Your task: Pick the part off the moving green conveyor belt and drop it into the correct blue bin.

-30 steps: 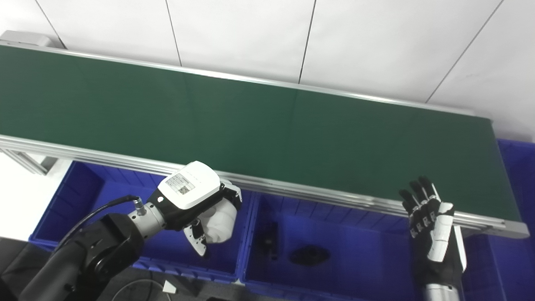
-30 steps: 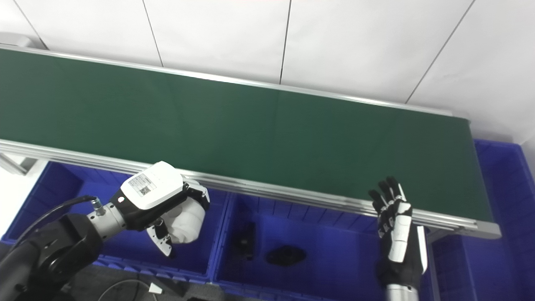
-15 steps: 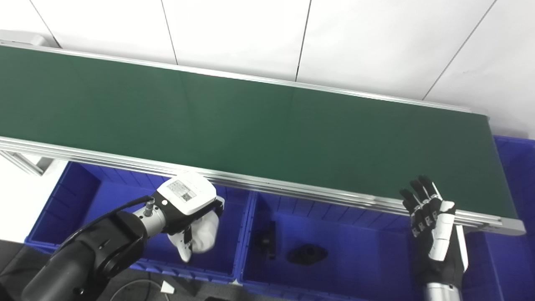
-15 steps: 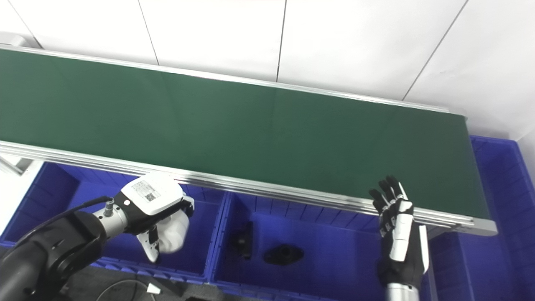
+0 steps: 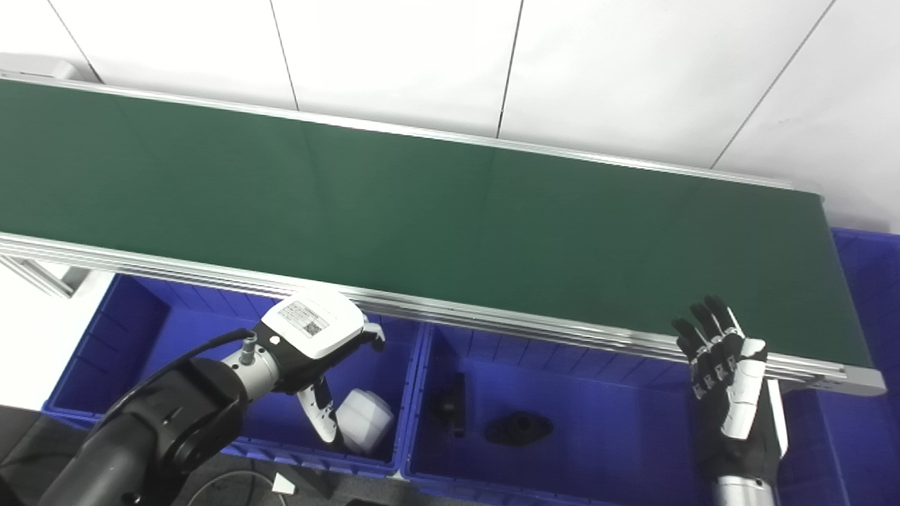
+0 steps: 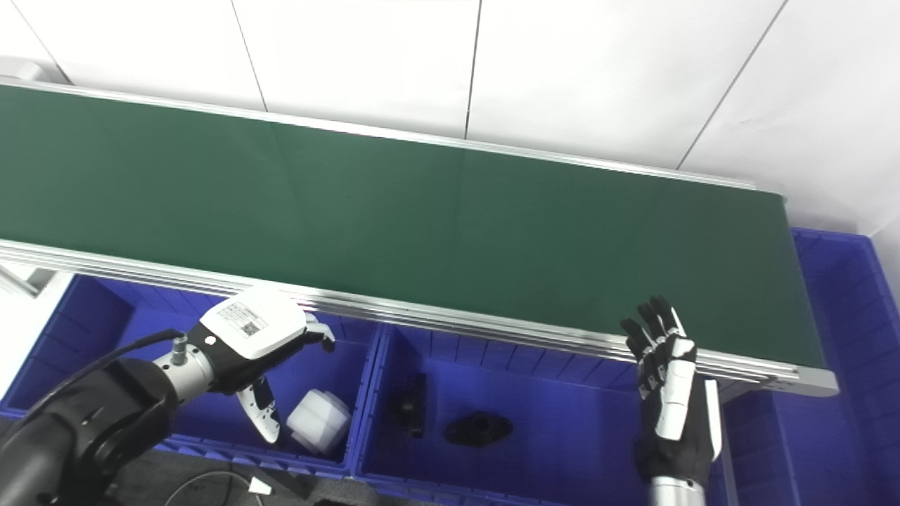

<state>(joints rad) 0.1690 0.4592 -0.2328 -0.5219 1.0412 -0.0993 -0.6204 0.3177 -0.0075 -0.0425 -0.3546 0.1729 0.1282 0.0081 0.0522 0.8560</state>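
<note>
The white part [image 5: 364,419] lies on the floor of the left blue bin [image 5: 126,330], near its right wall. My left hand [image 5: 316,344] hovers over that bin just above and left of the part, open and holding nothing. My right hand [image 5: 728,372] is open with fingers pointing up, in front of the near rail at the right end of the green conveyor belt [image 5: 422,204]. The belt carries nothing.
The middle blue bin [image 5: 612,457] holds two black parts [image 5: 518,427], [image 5: 452,403]. Another blue bin [image 5: 868,281] stands at the far right beyond the belt's end. The belt's aluminium rail [image 5: 492,320] runs just above the bins.
My left hand has opened and let go of the white part, which has dropped onto the floor of the left bin. My right hand has not moved.
</note>
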